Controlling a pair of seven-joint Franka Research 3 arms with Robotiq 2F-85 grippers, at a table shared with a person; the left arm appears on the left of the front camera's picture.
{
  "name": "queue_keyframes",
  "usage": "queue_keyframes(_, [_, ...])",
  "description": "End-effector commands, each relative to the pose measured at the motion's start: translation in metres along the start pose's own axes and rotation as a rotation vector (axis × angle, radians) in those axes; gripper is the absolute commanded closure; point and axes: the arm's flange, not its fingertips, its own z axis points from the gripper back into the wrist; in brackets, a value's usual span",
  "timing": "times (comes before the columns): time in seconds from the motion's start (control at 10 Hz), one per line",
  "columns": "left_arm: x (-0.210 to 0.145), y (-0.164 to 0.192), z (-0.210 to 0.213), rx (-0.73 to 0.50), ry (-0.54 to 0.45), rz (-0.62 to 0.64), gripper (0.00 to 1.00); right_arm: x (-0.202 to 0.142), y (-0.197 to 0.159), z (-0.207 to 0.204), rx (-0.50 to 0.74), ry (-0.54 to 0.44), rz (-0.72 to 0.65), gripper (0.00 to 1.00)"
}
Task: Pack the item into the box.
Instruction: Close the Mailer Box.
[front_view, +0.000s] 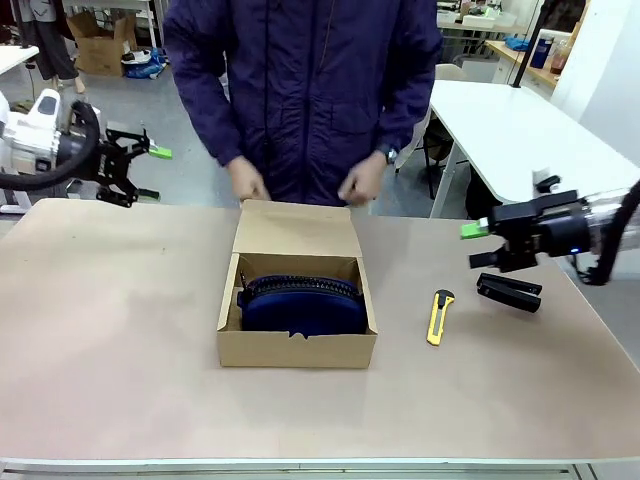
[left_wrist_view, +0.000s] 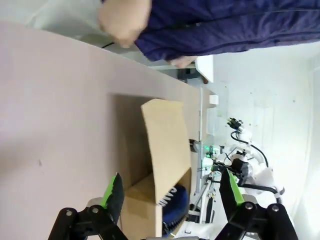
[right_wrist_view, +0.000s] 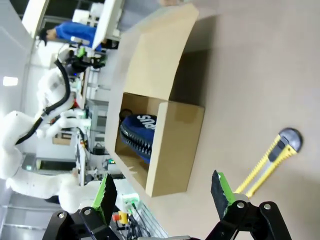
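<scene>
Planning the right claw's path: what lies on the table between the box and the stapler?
In the front view, the yellow utility knife lies between box and stapler.

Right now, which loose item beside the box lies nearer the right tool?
The black stapler, close by the right tool; the yellow utility knife lies closer to the box.

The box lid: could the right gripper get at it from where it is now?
Probably yes: the right gripper is open, the lid stands raised, and nothing stands between them.
</scene>
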Motion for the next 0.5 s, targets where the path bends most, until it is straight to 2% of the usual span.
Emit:
queue_keyframes(0.0, [-0.014,0.014,-0.034,-0.013,-0.041,-0.017,0.0,0.024,-0.016,-0.027,0.067,-0.062,0.027,0.0])
queue_keyframes(0.2, [-0.018,0.021,-0.061,-0.047,-0.063,-0.021,0.0,0.039,-0.028,-0.057,0.13,-0.147,-0.076,0.0])
queue_keyframes(0.4, [-0.023,0.021,-0.082,-0.091,-0.028,-0.055,0.0,0.053,-0.04,-0.084,0.113,-0.133,-0.134,0.0])
